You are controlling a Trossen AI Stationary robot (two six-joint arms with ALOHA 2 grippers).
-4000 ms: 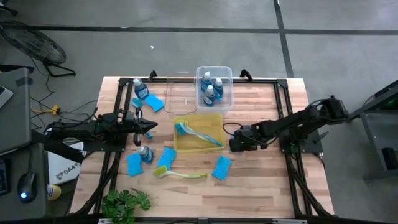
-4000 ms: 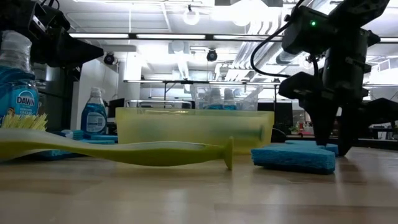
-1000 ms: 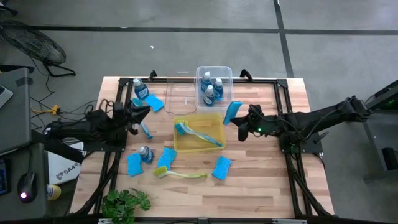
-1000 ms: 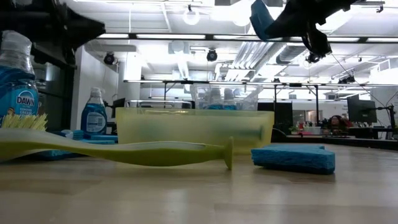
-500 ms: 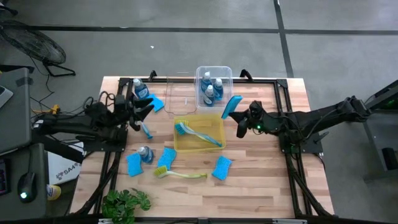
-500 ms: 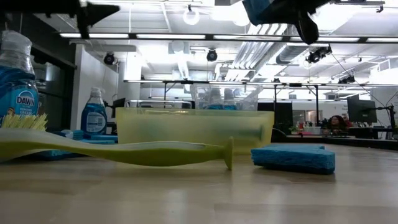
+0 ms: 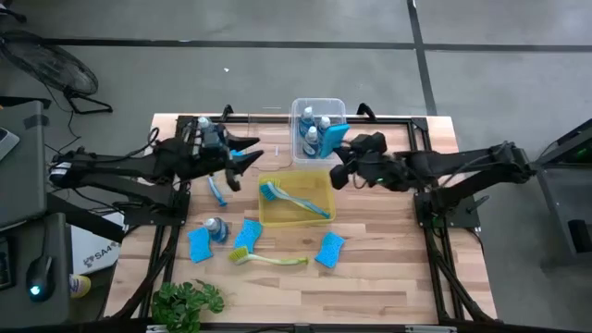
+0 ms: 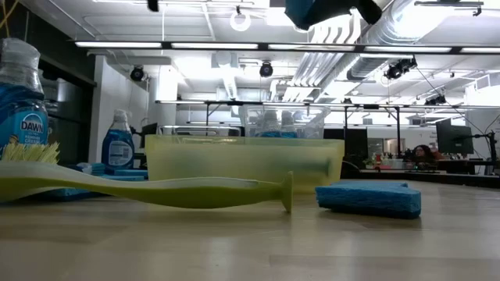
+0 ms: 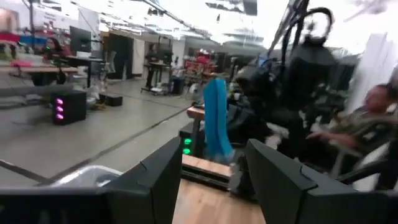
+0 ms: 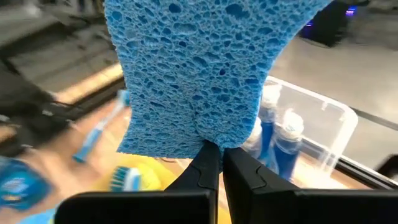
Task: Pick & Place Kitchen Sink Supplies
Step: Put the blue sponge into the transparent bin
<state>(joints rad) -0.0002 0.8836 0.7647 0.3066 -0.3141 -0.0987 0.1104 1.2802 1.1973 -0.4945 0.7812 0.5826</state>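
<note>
Blue sponge (image 7: 334, 132) held aloft beside clear bin of bottles (image 7: 319, 129), pinched at one edge by right end effector (image 10: 216, 163), so it hangs free for drop. Left end effector (image 7: 248, 154) raised near empty clear bin (image 7: 270, 139), fingers apart, empty. On surface (image 7: 388, 264): four other sponges, two loose bottles, four brushes, two inside yellow bin (image 7: 296, 197).

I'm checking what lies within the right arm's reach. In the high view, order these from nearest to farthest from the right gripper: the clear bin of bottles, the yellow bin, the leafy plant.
From the right gripper, shut on a blue sponge:
1. Clear bin of bottles, just beside it on the left arm's side.
2. Yellow bin, toward the table's middle.
3. Leafy plant, far corner on the left arm's side.
</note>
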